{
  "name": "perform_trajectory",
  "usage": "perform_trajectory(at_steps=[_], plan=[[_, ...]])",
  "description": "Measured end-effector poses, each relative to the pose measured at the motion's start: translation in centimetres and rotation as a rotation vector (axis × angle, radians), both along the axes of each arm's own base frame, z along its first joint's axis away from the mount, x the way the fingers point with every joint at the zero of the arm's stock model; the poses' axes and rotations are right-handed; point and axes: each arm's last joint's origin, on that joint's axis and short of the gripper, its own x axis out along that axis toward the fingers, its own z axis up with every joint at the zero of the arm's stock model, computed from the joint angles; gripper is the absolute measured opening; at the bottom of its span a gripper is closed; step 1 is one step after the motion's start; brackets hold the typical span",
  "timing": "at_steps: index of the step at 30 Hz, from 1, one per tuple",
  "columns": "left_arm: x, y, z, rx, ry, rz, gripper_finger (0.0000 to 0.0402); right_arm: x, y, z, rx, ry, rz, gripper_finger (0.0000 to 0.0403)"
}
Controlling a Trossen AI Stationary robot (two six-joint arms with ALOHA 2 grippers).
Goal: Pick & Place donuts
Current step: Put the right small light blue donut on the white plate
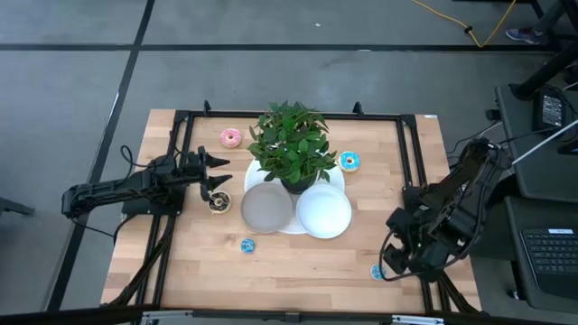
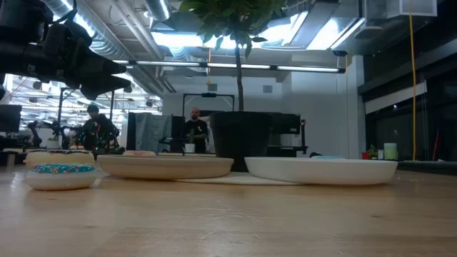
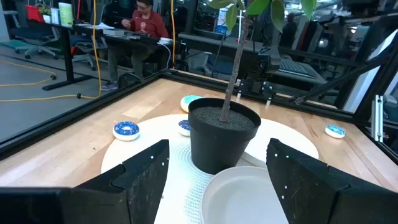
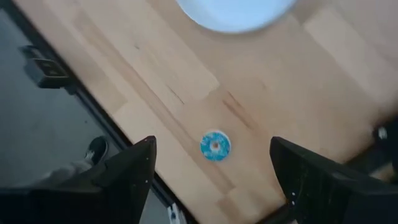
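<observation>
1. In the middle of the table (image 1: 298, 271) stands a potted plant (image 1: 291, 144) in a black pot; everything below is placed from this plant.
2. Just in front of the plant lie two round plates side by side, a grey plate (image 1: 266, 208) toward the left arm and a white plate (image 1: 323, 212) toward the right arm.
3. The left gripper (image 1: 215, 174) hangs above the table on the left-arm side of the plant, near the grey plate. Its fingers (image 3: 143, 177) are partly open and hold nothing — in the left wrist view the pot shows between them.
4. Under the left gripper, just beside the grey plate, lies a brown donut (image 1: 219, 203).
5. A pink donut (image 1: 230, 137) lies beside the plant leaves on the left-arm side, toward the far edge.
6. A blue donut (image 1: 349, 162) lies just beside the plant on the right-arm side.
7. A small blue mini donut (image 1: 247, 245) lies in front of the grey plate, apart from it.
8. The right gripper (image 1: 397, 257) is well apart from the plant, near the front corner on the right-arm side. Its fingers (image 4: 127, 174) are wide apart and empty — between them, on the wood below, lies another blue donut with sprinkles (image 4: 215, 146).
</observation>
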Motion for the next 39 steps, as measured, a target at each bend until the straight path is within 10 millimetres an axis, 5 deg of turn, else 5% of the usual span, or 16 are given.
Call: perform_trajectory(at_steps=[21,39], plan=[[0.0,0.0,0.0,0.000,0.000,0.000,0.0260,1.3,2.0,-2.8,-0.014,0.134,-0.198,0.0314],[0.0,0.0,0.0,0.000,0.000,0.000,0.0260,-0.2,2.0,-10.4,-0.007,0.263,-0.123,0.0314]])
